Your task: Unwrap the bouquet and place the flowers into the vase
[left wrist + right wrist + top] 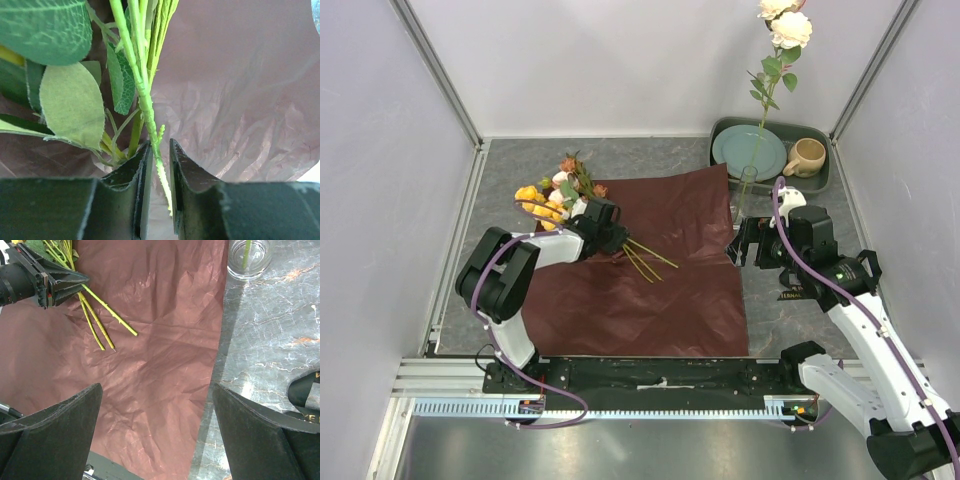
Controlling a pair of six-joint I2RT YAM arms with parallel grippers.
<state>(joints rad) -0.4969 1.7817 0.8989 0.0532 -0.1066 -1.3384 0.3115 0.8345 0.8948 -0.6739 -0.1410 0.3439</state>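
Slippage is my first worry. My left tool stands narrow astride one green stem, with a sliver of light either side, so I judge it not yet a firm pinch. If I lift like this, the stem could twist or slide out. Its leaves sit tangled with the neighbouring ones, so they might drag the rest of the flowers along, or ruck the wrapping paper beneath.

The vase is wide-mouthed and already carries a tall white rose. A careless approach could knock it over.

The flowers lie on the opened paper near its far-left corner. Their long axis runs diagonally, heads toward far left and cut ends toward the paper's middle. The vase stands well apart, just off the paper's far-right edge.

My right tool hangs wide with nothing between its fingers.
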